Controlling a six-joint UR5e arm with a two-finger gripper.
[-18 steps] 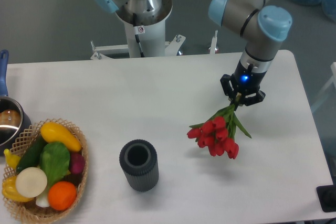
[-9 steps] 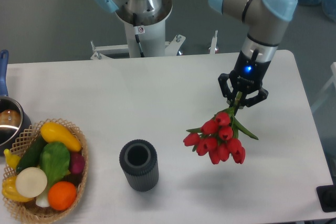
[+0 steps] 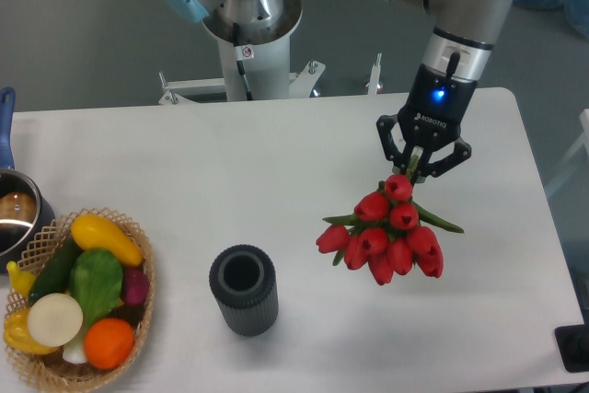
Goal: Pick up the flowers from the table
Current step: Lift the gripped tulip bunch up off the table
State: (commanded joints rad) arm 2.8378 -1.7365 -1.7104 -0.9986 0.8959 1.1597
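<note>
From the fixed camera we see our gripper [image 3: 421, 165] clamped on the stems of the flowers [image 3: 386, 233], the red heads hanging below it toward six o'clock. The bunch looks larger and nearer the lens than half a second ago, and its shadow has spread on the table [image 3: 276, 163], so we judge it lifted clear and the pick nearly complete. Against the earliest frame, wrist and blooms have shifted slightly toward nine o'clock. The dark vase [image 3: 244, 289] and basket [image 3: 78, 301] have not moved.
</note>
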